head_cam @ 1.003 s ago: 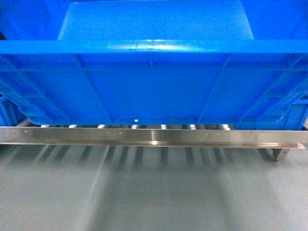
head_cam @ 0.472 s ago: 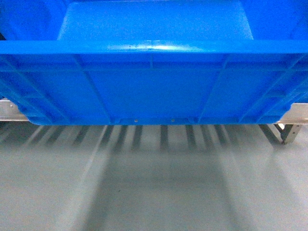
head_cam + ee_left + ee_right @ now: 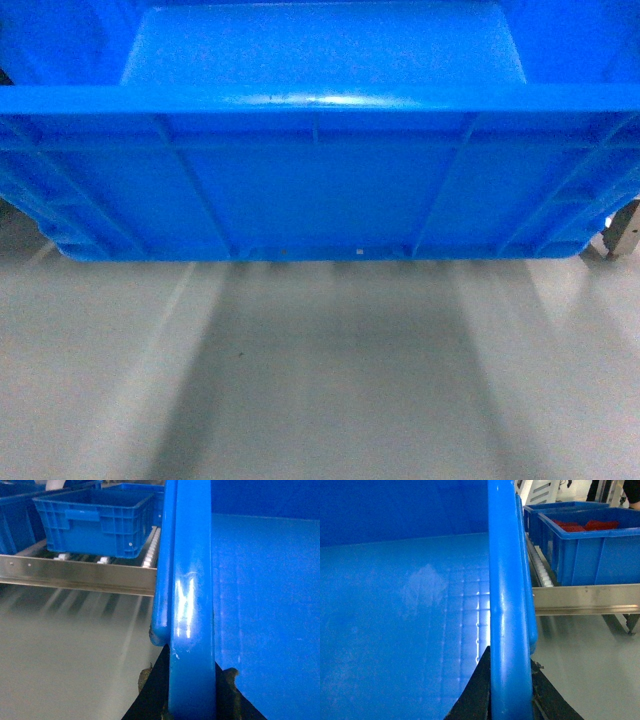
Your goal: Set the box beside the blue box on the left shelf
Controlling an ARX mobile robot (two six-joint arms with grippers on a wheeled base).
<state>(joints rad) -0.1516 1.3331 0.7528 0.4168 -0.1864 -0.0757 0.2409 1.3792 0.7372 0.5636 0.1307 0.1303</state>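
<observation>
Now box upright, long axis crosswise, open-top

The box was bright blue, with a faint grid pattern on its floor. The neighbouring crate was the same blue; another crate held red pieces. The shelf lip was silver steel, its rollers white. The floor was pale grey.

Glossy grey floor (striped with soft shadows) throughout.
</observation>
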